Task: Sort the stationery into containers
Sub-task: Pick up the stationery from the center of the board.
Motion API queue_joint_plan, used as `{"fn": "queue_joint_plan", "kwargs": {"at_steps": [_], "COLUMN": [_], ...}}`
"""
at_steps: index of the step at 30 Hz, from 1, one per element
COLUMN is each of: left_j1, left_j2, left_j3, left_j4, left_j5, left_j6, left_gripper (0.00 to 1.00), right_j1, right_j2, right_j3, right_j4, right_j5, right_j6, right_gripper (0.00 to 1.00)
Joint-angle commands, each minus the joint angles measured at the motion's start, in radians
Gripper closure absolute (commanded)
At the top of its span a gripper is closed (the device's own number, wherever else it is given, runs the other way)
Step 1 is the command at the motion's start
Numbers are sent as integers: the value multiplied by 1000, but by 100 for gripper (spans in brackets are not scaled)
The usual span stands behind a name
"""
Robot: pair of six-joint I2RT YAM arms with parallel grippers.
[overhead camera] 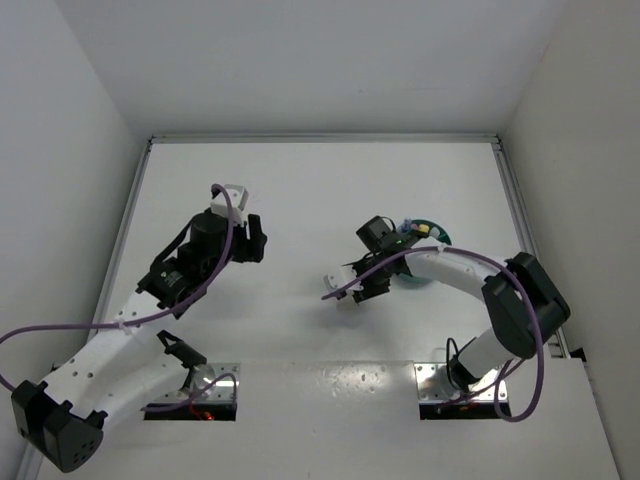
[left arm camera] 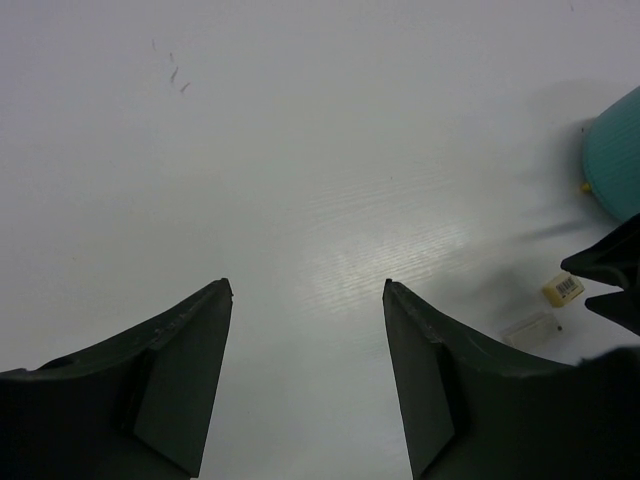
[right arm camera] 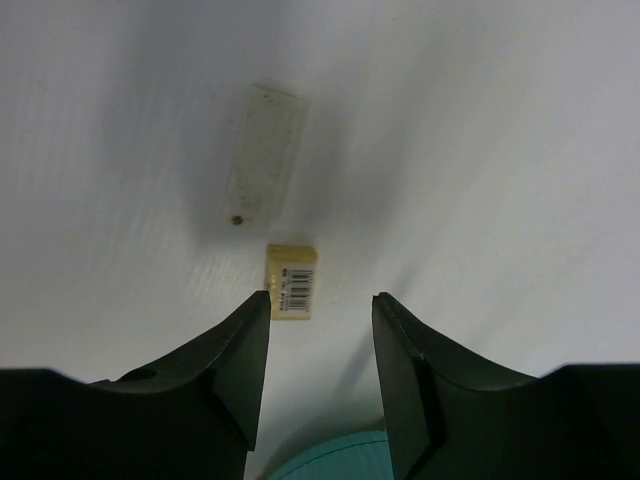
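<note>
A tan block with a barcode label (right arm camera: 291,281) lies on the white table just beyond my right gripper (right arm camera: 320,297), close to its left fingertip. A translucent white block (right arm camera: 262,155) lies farther out. The right gripper is open and empty. The teal cup (right arm camera: 330,462) shows below its jaws. In the top view the cup (overhead camera: 436,236) sits behind the right arm, with a yellow item (overhead camera: 421,228) in it. My left gripper (left arm camera: 307,285) is open and empty over bare table. Its view shows the cup (left arm camera: 615,160), the tan block (left arm camera: 563,290) and the white block (left arm camera: 528,328) at right.
White walls enclose the table on the left, back and right. The right arm (overhead camera: 470,268) arches over the table beside the cup. My left gripper (overhead camera: 252,238) hovers left of centre, and my right gripper (overhead camera: 368,288) is near the centre.
</note>
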Motion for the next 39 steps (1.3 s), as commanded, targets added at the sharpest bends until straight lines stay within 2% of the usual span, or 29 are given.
{"fn": "queue_joint_plan", "kwargs": {"at_steps": [1, 9, 23, 39], "left_j1": [9, 9, 9, 9], "left_j2": [-28, -38, -38, -38], "left_j3": [-1, -1, -1, -1], "left_j4": [15, 15, 15, 15], "left_j5": [-8, -8, -8, -17], "left_j6": [4, 4, 4, 4], "left_gripper": [32, 32, 32, 32], "right_j1": [-4, -4, -4, 14], "right_j2": [41, 129, 227, 247], "right_j3": [62, 108, 97, 136], "right_j4": [-16, -116, -72, -64], "right_j5": [11, 29, 61, 31], "right_j6": [-44, -63, -43, 19], "right_gripper": [55, 55, 56, 58]}}
